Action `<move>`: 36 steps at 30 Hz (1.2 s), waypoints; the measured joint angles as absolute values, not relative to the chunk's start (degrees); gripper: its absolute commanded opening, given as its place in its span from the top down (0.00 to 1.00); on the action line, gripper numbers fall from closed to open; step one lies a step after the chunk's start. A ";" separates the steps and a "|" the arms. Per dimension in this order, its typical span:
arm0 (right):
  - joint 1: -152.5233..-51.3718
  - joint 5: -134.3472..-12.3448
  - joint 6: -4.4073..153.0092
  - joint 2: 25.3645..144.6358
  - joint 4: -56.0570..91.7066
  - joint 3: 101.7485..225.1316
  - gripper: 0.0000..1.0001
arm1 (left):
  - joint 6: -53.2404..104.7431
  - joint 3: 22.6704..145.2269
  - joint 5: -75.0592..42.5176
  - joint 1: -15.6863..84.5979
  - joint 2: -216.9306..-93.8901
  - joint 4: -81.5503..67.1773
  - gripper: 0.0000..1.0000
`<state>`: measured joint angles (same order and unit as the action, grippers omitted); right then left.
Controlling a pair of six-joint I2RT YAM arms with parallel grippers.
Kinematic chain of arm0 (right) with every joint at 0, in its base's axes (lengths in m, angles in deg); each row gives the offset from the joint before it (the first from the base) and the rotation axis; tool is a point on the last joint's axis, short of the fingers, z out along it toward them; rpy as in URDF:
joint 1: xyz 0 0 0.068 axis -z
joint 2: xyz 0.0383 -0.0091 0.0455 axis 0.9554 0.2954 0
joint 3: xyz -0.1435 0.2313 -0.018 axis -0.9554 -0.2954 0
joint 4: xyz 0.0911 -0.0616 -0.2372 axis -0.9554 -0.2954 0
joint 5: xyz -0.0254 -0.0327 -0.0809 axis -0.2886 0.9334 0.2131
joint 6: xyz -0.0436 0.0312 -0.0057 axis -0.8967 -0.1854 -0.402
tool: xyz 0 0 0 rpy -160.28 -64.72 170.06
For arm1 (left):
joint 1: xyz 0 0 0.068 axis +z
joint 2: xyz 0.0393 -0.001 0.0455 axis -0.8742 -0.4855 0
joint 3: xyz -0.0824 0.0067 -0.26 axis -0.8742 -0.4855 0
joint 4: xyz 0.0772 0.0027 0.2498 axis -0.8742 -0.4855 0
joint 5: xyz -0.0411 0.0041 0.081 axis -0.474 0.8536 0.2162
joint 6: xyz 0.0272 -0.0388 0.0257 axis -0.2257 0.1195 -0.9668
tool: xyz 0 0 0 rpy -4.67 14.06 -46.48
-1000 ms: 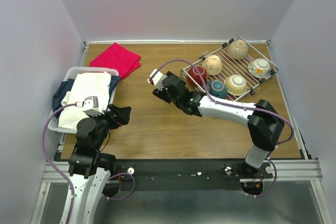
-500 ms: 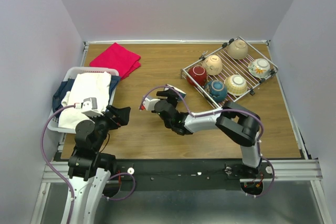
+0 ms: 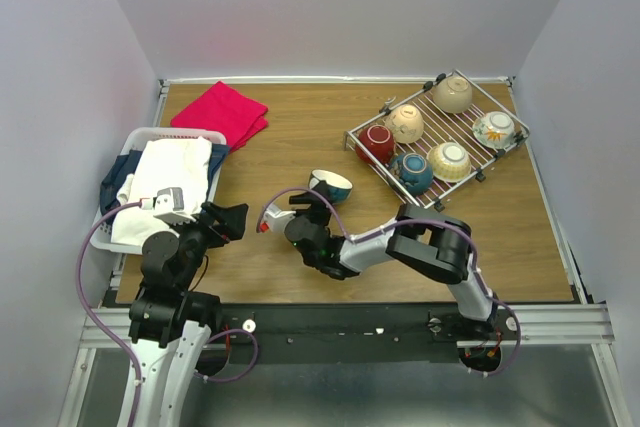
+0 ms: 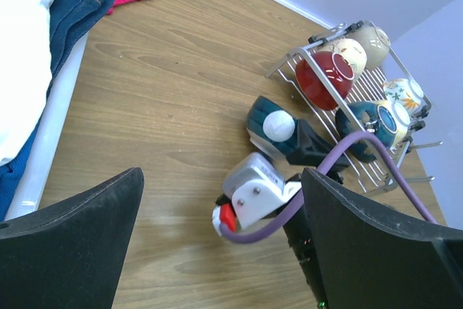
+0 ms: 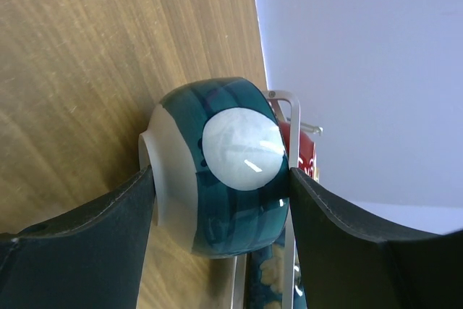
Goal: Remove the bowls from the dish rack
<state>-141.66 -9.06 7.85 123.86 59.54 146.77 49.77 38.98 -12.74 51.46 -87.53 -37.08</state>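
The silver wire dish rack (image 3: 497, 155) stands at the back right with several bowls in it: red (image 3: 377, 142), speckled cream (image 3: 405, 124), tan (image 3: 452, 94), floral (image 3: 494, 129), teal (image 3: 413, 170) and cream (image 3: 449, 160). My right gripper (image 3: 322, 195) is shut on a teal bowl (image 3: 330, 185) with a white spot, at mid table just left of the rack. In the right wrist view the bowl (image 5: 231, 179) sits between both fingers (image 5: 87, 251) of the gripper (image 5: 221, 175). The left wrist view shows the bowl (image 4: 271, 127) and the rack (image 4: 347, 117). My left gripper (image 3: 225, 219) is open and empty, its wrist view (image 4: 221, 171) facing the right arm.
A white plastic basket (image 3: 160, 134) with folded clothes stands at the left edge. A red cloth (image 3: 222, 112) lies behind it. The right arm's elbow (image 3: 435, 242) is folded over the near middle of the table. Grey walls close in three sides.
My right arm has drawn back toward the near edge with the teal bowl, folding its elbow. The wrist has turned, so the bowl's rim now faces up. The left arm barely moved.
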 measured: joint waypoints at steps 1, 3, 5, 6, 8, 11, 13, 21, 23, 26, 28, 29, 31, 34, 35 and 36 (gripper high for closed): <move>-142.23 -8.39 8.00 124.03 59.54 146.77 0.54 | 49.77 38.98 -12.74 51.46 -87.49 -37.06 0.01; -143.39 -6.68 8.68 124.41 59.39 146.77 0.48 | 49.77 38.98 -12.74 51.46 -87.38 -37.06 0.01; -144.57 -5.13 9.55 124.76 59.02 146.83 0.39 | 49.77 38.98 -12.74 51.46 -87.29 -37.06 0.01; -145.05 -4.30 10.49 124.89 58.28 146.98 0.36 | 49.77 38.98 -12.74 51.46 -87.27 -37.06 0.01; -145.68 -2.88 12.18 125.39 56.62 147.92 0.23 | 49.77 38.98 -12.74 51.46 -87.27 -37.06 0.01; -147.10 -2.09 15.89 125.89 54.04 149.54 0.15 | 49.77 38.98 -12.74 51.46 -87.23 -37.06 0.01; -147.98 -2.27 18.23 126.39 52.31 149.91 0.10 | 49.77 38.98 -12.74 51.46 -87.16 -37.06 0.01; -150.12 -0.82 27.35 127.60 41.27 153.10 0.00 | 49.77 38.98 -12.74 51.46 -86.90 -37.04 0.01; -150.38 -0.60 29.60 127.47 38.78 154.07 0.00 | 49.77 38.98 -12.74 51.46 -86.86 -37.06 0.01; -151.01 -0.63 33.25 126.94 34.50 155.16 0.00 | 49.77 38.98 -12.74 51.46 -86.75 -37.04 0.01; -151.30 -0.95 35.43 126.20 31.76 155.46 0.00 | 49.77 38.98 -12.74 51.46 -86.70 -37.04 0.01; -151.41 -1.30 36.35 125.80 30.85 155.53 0.00 | 49.77 38.98 -12.74 51.46 -86.68 -37.04 0.01; -151.54 -2.86 38.91 124.62 27.39 155.92 0.00 | 49.77 38.98 -12.74 51.46 -86.68 -37.04 0.01; -151.60 -5.02 42.34 122.70 22.80 156.27 0.00 | 49.77 38.98 -12.74 51.44 -86.68 -37.04 0.01; -151.60 -5.59 43.35 122.09 21.32 156.47 0.00 | 49.77 38.98 -12.72 51.44 -86.68 -37.04 0.01; -151.60 -6.18 44.24 121.39 19.85 156.73 0.00 | 49.77 38.98 -12.72 51.44 -86.68 -37.04 0.01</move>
